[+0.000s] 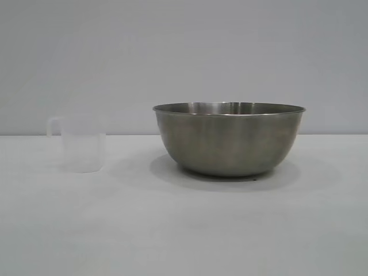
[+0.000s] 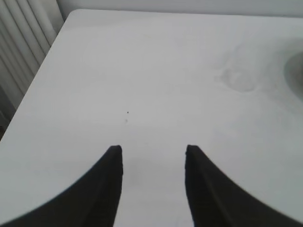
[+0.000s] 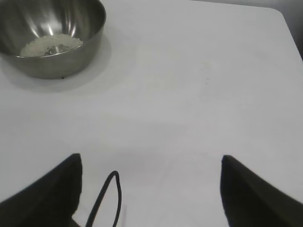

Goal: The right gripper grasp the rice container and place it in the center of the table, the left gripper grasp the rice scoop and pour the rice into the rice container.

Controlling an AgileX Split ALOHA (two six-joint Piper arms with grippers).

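The steel rice container [image 1: 229,139] stands on the white table [image 1: 184,230] a little right of centre. It also shows in the right wrist view [image 3: 52,35] with a small heap of rice [image 3: 51,45] in its bottom. The translucent rice scoop [image 1: 82,144] stands upright to its left, handle pointing left; I cannot tell what it holds. It shows faintly in the left wrist view [image 2: 241,78]. My left gripper [image 2: 153,150] is open and empty over bare table. My right gripper [image 3: 151,161] is wide open and empty, away from the container. Neither gripper shows in the exterior view.
A plain grey wall stands behind the table. The table's edge and rounded corner [image 2: 71,19] show in the left wrist view, with a ribbed white surface [image 2: 23,42] beyond. A thin black cable loop [image 3: 111,194] hangs between my right fingers.
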